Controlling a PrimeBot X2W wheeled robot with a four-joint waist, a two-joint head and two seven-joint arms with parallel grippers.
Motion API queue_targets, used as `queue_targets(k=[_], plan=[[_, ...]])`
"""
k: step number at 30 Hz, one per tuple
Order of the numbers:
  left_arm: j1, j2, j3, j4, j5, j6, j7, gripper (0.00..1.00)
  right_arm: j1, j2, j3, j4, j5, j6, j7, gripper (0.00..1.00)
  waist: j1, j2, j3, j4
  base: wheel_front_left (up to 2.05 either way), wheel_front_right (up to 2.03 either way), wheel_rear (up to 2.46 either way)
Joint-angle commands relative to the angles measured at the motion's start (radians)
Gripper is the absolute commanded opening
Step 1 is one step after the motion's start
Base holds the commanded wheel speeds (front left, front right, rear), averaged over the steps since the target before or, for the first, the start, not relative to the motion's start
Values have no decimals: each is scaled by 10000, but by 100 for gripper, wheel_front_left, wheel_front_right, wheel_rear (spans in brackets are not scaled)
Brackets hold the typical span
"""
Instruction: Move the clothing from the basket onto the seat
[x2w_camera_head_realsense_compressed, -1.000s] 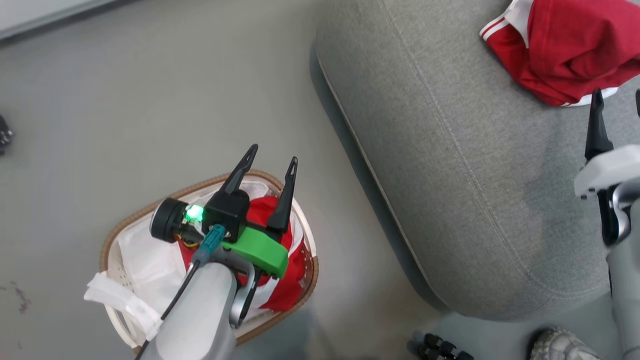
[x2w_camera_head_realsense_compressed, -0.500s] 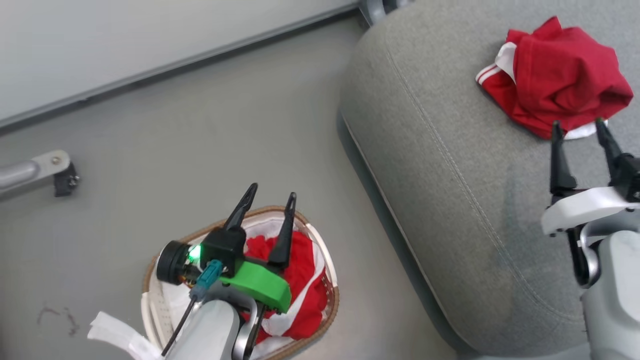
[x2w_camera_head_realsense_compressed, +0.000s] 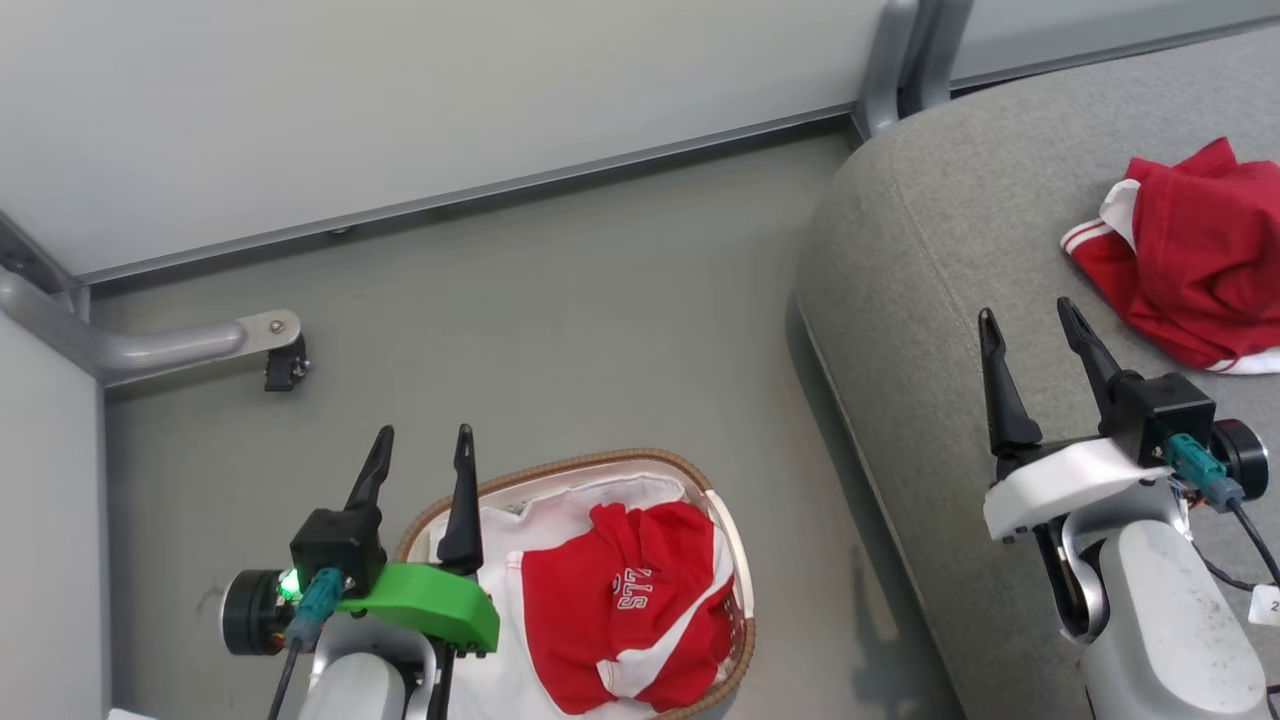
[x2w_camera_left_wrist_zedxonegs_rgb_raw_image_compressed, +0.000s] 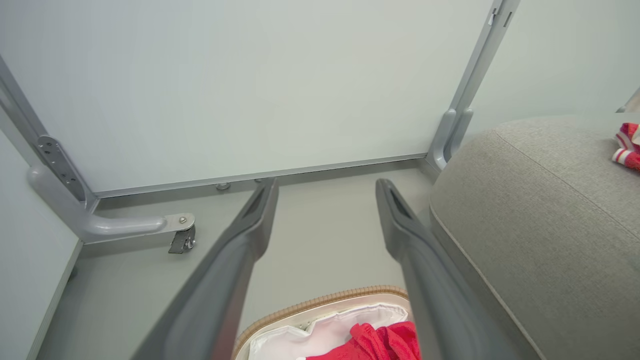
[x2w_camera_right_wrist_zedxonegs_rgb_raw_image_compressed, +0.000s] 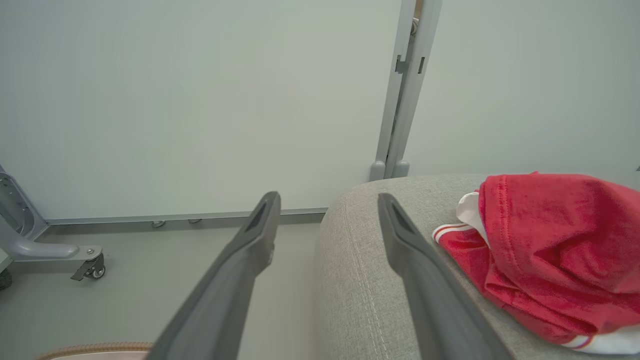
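Observation:
One piece of red clothing (x2w_camera_head_realsense_compressed: 625, 605) with white stripes and white letters lies in the basket (x2w_camera_head_realsense_compressed: 735, 560), an oval white tub with a brown woven rim and white liner (x2w_camera_head_realsense_compressed: 560, 505); the left wrist view shows the clothing (x2w_camera_left_wrist_zedxonegs_rgb_raw_image_compressed: 385, 342) and the basket (x2w_camera_left_wrist_zedxonegs_rgb_raw_image_compressed: 320, 300) too. A second piece of red clothing (x2w_camera_head_realsense_compressed: 1190, 260) lies crumpled on the grey seat (x2w_camera_head_realsense_compressed: 920, 300), also in the right wrist view as the clothing (x2w_camera_right_wrist_zedxonegs_rgb_raw_image_compressed: 545, 250) on the seat (x2w_camera_right_wrist_zedxonegs_rgb_raw_image_compressed: 360, 280). My left gripper (x2w_camera_head_realsense_compressed: 423, 448) stands open, empty, at the basket's left rim. My right gripper (x2w_camera_head_realsense_compressed: 1028, 320) is open, empty, over the seat, left of the garment.
A pale partition wall (x2w_camera_head_realsense_compressed: 400, 100) runs along the back, with a grey post (x2w_camera_head_realsense_compressed: 890, 60) by the seat's corner. A grey metal foot with a castor (x2w_camera_head_realsense_compressed: 280, 365) juts onto the floor at the left. Grey floor (x2w_camera_head_realsense_compressed: 560, 330) lies between basket and seat.
The head camera has swung up and left, bringing the wall into view. Both arms have drawn back: the left gripper off the basket's clothing to its left rim, the right away from the seat's garment.

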Motion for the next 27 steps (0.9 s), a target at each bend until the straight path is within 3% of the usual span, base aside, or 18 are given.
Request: queue_targets(k=[1, 13, 27], plan=[[245, 40, 150, 16, -8, 42, 5, 100, 262, -17, -10, 7, 3, -14, -1, 100, 0, 0, -508, 560, 0, 0, 0], [1368, 37, 925, 267, 70, 35, 5, 100, 1373, 156, 173, 452, -134, -14, -1, 100, 0, 0, -1409, 1020, 0, 0, 0], [1802, 39, 875, 494, -155, 65, 5, 100, 1788, 227, 298, 522, -92, -14, -1, 100, 0, 0, -1425, 1029, 0, 0, 0]])
